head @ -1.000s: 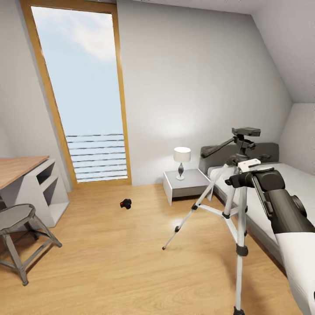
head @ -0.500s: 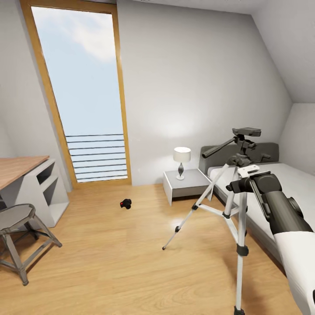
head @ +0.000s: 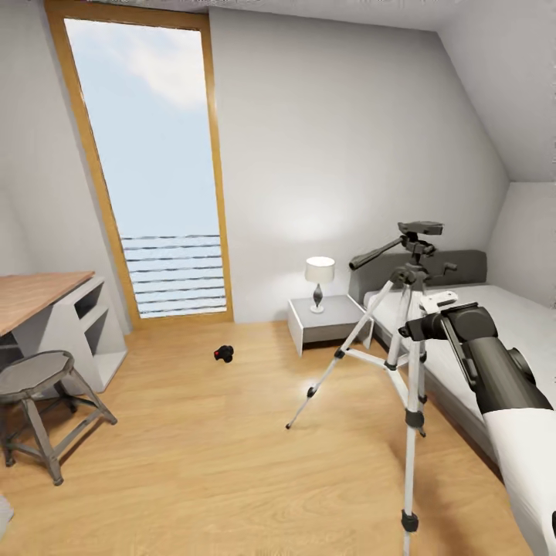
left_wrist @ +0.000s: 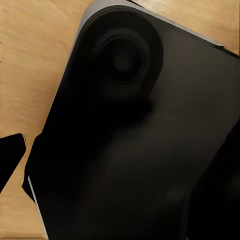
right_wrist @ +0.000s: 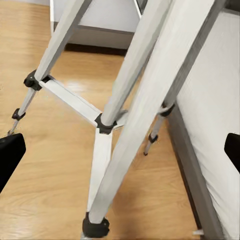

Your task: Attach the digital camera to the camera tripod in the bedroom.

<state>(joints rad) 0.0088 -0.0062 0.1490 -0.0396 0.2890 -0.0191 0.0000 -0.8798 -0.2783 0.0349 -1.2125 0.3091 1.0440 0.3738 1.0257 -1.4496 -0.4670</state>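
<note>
Right gripper (right_wrist: 120,150) stands wide open and empty: in the right wrist view its two dark fingertips (right_wrist: 11,155) sit at opposite edges, with the silver legs of the tall camera tripod (head: 407,324) between and beyond them. By my judgement the arm is raised beside the tripod merely as a carrying posture, since nothing is yet in hand to mount. Left gripper (left_wrist: 10,155) shows one dark fingertip against a large black rounded body; whether it is open or closed I cannot tell, and the arm appears tucked close to the robot.

One tripod, three legs, stands just beside the low grey bed (head: 494,324), head bare. One small black digital camera with a red dot (head: 224,354) lies on the light wood floor (head: 193,448), well apart from the tripod, toward the tall wood-framed window (head: 147,162). Near the tripod: one grey nightstand (head: 324,320) bearing one white table lamp (head: 319,283). Far from it: one grey metal stool (head: 42,401) and one wood-topped desk (head: 46,309).
</note>
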